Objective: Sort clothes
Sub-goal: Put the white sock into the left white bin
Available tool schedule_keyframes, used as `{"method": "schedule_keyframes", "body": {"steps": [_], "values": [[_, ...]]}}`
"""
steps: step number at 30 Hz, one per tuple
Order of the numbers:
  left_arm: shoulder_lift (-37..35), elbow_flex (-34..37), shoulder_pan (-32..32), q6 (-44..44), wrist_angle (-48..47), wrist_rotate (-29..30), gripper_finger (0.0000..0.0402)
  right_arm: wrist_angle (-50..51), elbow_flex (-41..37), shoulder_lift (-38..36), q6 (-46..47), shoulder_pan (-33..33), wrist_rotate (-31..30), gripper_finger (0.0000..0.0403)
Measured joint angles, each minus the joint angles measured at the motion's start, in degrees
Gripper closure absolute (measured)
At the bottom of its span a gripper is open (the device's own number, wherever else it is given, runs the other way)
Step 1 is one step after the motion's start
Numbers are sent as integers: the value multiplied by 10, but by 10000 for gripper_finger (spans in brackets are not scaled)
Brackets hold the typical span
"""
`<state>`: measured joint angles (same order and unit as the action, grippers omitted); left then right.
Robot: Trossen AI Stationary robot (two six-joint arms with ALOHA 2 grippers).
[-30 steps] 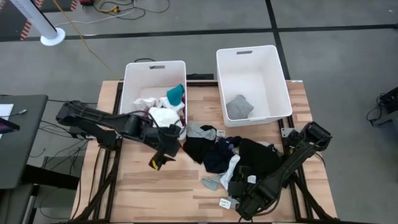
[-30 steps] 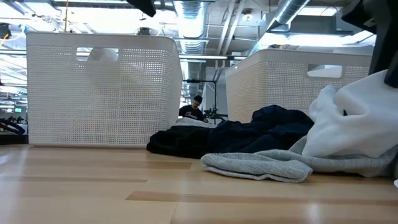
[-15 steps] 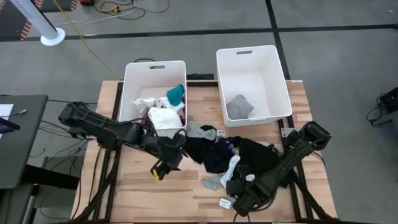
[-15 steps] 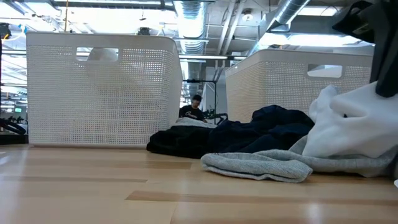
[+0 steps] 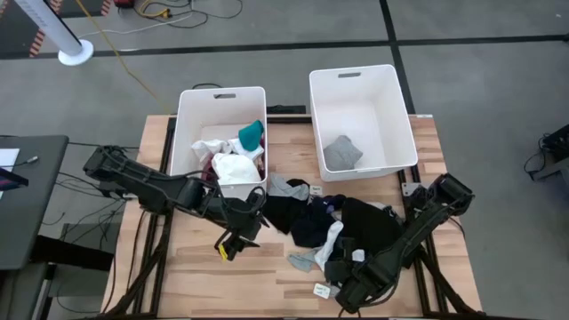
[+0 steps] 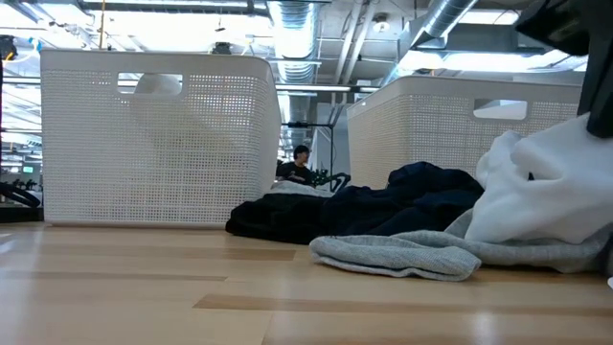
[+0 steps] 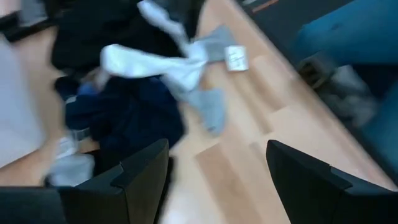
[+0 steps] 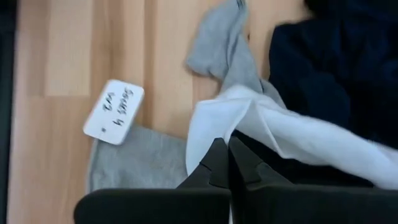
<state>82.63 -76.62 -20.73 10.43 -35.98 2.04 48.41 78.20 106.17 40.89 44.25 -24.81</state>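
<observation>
soft cloth clothes (image 5: 342,222) – smooth wood table (image 5: 267,276)

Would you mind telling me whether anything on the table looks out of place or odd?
Nothing looks damaged. One paper tag lies on the wood beside the grey sock, at the edge of the clothes pile. The right claw is shut on the white garment.

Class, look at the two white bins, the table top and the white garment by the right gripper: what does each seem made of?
White bins: likely matte plastic, with fine perforated walls. Table top: pale wood, visible planks and grain, smooth finish. White garment: soft knit fabric, it folds and drapes; the right gripper is shut at its edge.
</observation>
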Motion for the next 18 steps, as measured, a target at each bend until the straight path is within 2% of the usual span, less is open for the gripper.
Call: {"method": "schedule_keyframes", "body": {"steps": [3,7,15,18], "values": [[15,0,0,-10,20,-58,137,0,16,0,-22,0,-17,401],[57,0,-6,-9,42,-64,137,3,45,0,-58,0,-42,402],[133,1,-21,8,97,1,137,50,94,0,-100,0,-89,402],[150,1,-28,13,129,55,137,78,109,0,-101,1,-108,403]]}}
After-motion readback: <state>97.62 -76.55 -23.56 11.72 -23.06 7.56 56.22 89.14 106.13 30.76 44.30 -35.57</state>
